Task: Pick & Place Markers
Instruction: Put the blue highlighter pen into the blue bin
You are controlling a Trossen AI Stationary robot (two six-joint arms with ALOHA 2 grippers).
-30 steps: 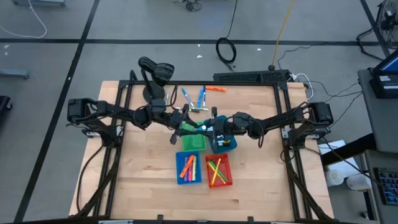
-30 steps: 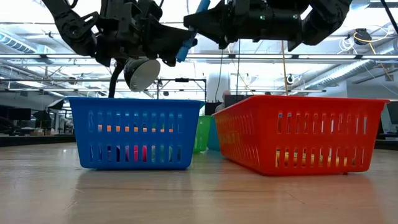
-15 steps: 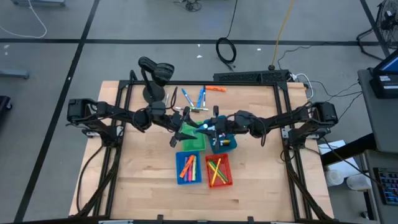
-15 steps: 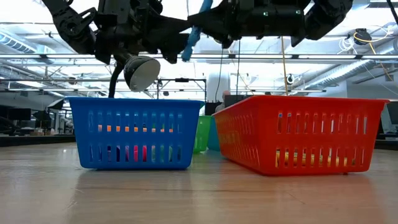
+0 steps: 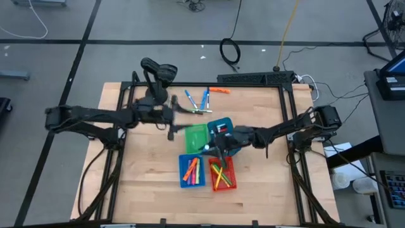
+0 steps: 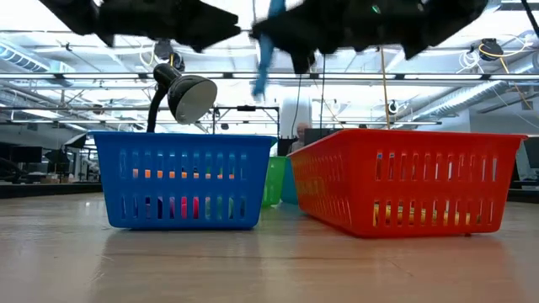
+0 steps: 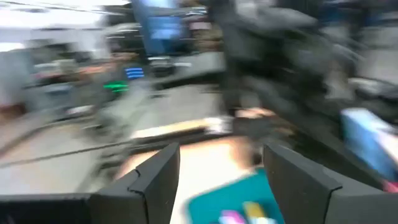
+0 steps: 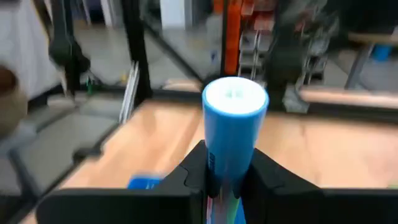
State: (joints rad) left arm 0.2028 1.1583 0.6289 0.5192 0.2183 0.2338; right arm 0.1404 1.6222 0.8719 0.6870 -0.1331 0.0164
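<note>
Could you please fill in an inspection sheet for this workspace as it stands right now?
Surface: wooden table.
Job's things: loose markers lie at the table's far edge; more sit in the blue bin and red bin. The green bin and teal bin stand behind them.
Clutter: a desk lamp at the far left corner.
Grippers: right gripper shut on a blue marker, above the bins; left gripper open, empty, over the table left of the green bin.
Cables: a coil and leads on the floor.
Surroundings: grey floor; equipment at the right.
</note>
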